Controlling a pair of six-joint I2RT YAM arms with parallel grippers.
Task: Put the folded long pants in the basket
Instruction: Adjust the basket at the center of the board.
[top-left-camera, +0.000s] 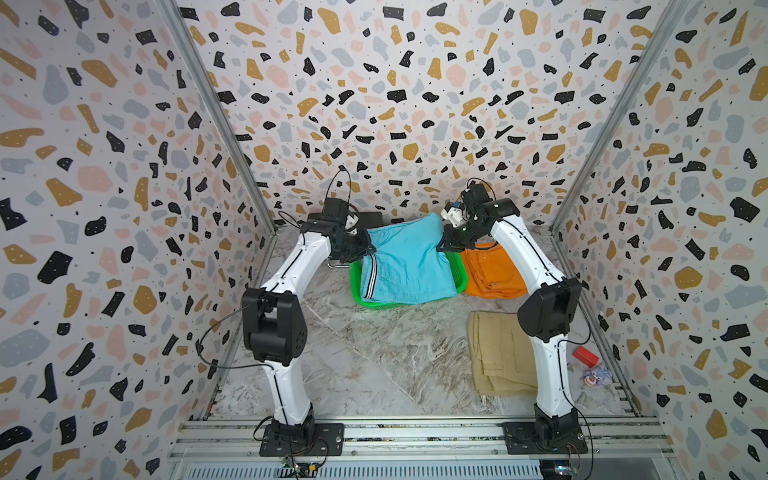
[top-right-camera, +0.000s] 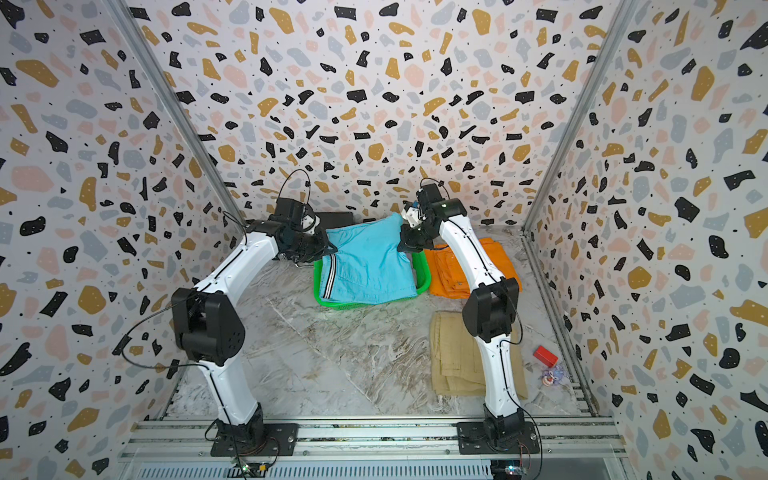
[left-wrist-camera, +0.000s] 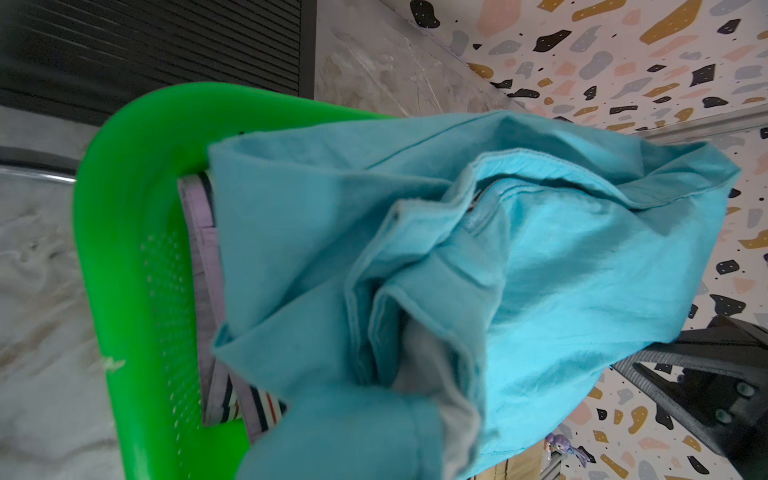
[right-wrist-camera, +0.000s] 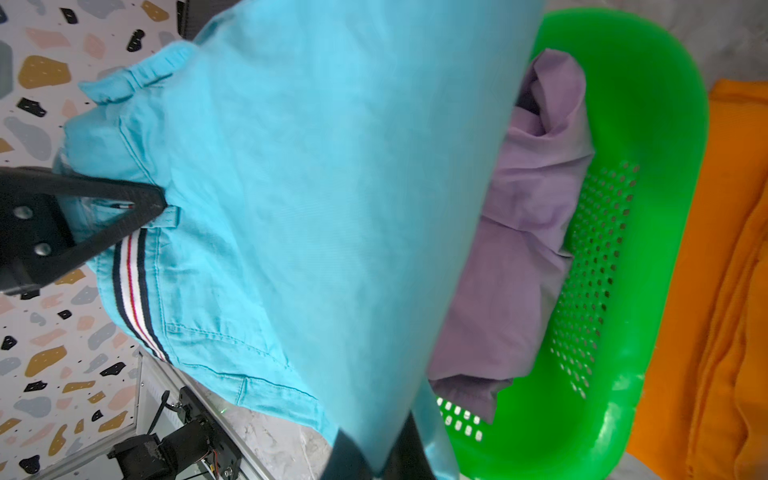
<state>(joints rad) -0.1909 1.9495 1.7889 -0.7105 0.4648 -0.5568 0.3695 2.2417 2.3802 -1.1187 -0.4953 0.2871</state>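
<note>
Both tools are clamped on one garment: the teal pants (top-left-camera: 407, 257), flat rectangular cloth w/ a navy-white-red striped band down the left side. My left gripper (top-left-camera: 369, 249) is pinched tight on the left edge, right at the top of that band. The right wrist view shows this best, w/ the black jaws closed on a fold of cloth. My right gripper (top-left-camera: 441, 248) is closed just as narrow on the opposite edge; in its own wrist view the teal cloth runs down between its dark fingers (right-wrist-camera: 347, 455).

The teal pants hang stretched between the two grips, above the basket (top-left-camera: 382, 305), a bright green rectangular plastic one w/ rounded corners & perforated walls. Far edge is up high, near edge sags toward the basket's near rim. I can't tell if it touches there.

Inside the basket lie the lilac pants (right-wrist-camera: 519, 249), soft crumpled cloth, mostly hidden under the teal from above.

The orange pants (top-left-camera: 490, 274), bright folded cloth, lie on the marble tabletop (top-left-camera: 374, 361) just beside the basket's right wall. The khaki pants (top-left-camera: 498, 353), tan folded cloth, lie nearer my base, partly behind my right arm.

A flat black case (top-left-camera: 370, 217) sits by the back wall. A small red block (top-left-camera: 586, 356) is at the right edge.
</note>
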